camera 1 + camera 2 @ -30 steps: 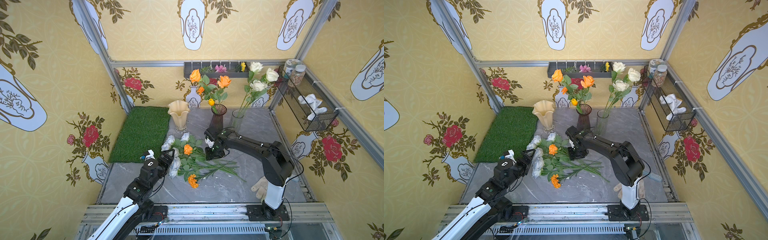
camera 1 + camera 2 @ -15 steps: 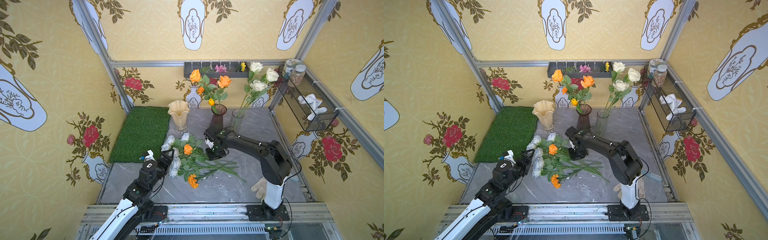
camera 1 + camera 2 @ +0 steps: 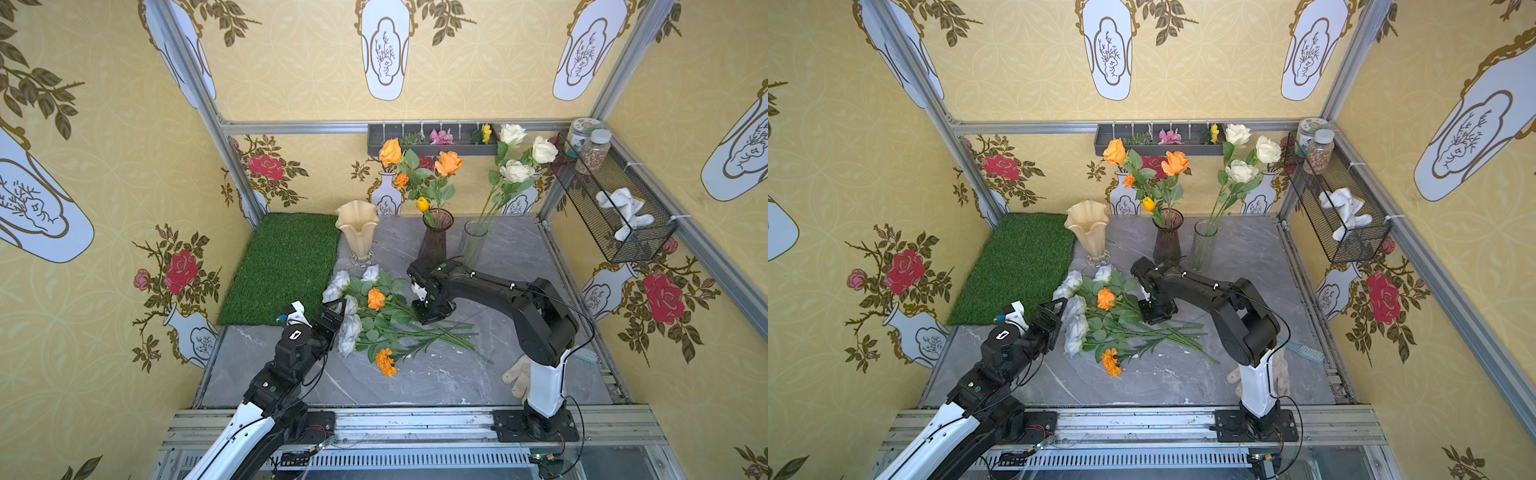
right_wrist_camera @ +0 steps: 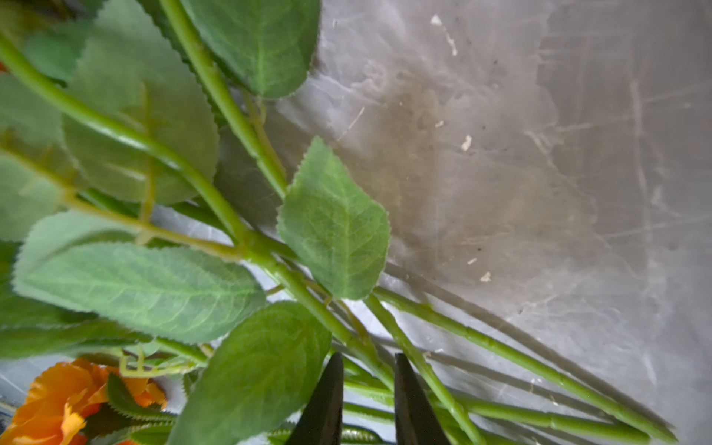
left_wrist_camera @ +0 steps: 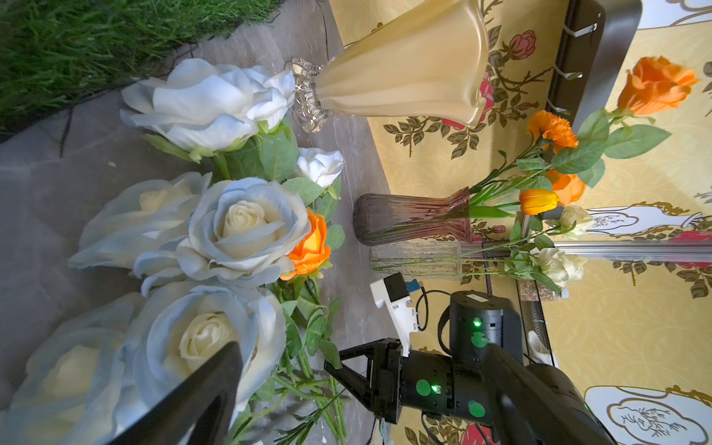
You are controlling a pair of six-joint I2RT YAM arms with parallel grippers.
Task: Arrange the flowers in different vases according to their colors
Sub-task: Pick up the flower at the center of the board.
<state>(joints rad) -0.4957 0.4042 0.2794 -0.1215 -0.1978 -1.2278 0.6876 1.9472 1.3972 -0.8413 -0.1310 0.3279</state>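
Loose flowers lie piled mid-table: pale blue-white roses, an orange rose and an orange marigold. My right gripper points down into their stems; in its wrist view the right gripper is part open among several green stems. The left gripper is open beside the pale roses, one finger against a bloom. The cream-amber vase is empty. A purple vase holds orange roses. Cream-white roses fill the clear vase.
A green turf mat covers the back left of the table. A wire basket hangs on the right wall, a grey shelf on the back wall. A beige glove and a blue brush lie near the right arm's base.
The right gripper's jaws have narrowed onto the stems in the pile. Both arms have stayed almost where they were.
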